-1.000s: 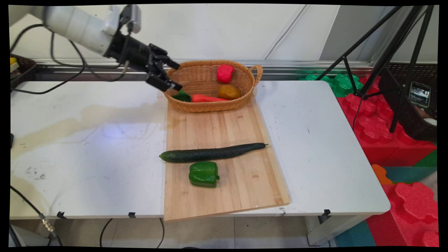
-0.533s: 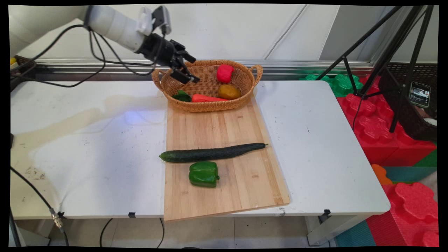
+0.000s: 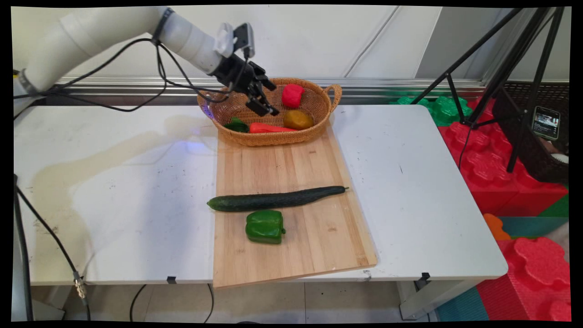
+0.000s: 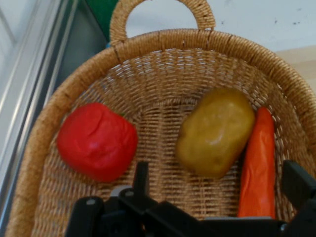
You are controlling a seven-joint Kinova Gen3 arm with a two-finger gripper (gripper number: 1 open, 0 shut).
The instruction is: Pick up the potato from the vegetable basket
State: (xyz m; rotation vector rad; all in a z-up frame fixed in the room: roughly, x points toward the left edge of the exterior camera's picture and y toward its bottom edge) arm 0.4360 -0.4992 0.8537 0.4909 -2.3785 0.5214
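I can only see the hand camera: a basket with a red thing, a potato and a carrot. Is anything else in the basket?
Observer: Yes. A dark green vegetable lies in the woven wicker basket, at the long orange carrot's left end in the main view.
Operator: What's the basket standing on?
Observer: The far end of a pale wooden cutting board.
Operator: Is anything else on the board?
Observer: A long dark green cucumber lies across it, and a glossy green bell pepper sits just nearer the camera.

A white surface (image 3: 114, 191) carries a wooden cutting board (image 3: 291, 237) running from its near edge toward the far side.
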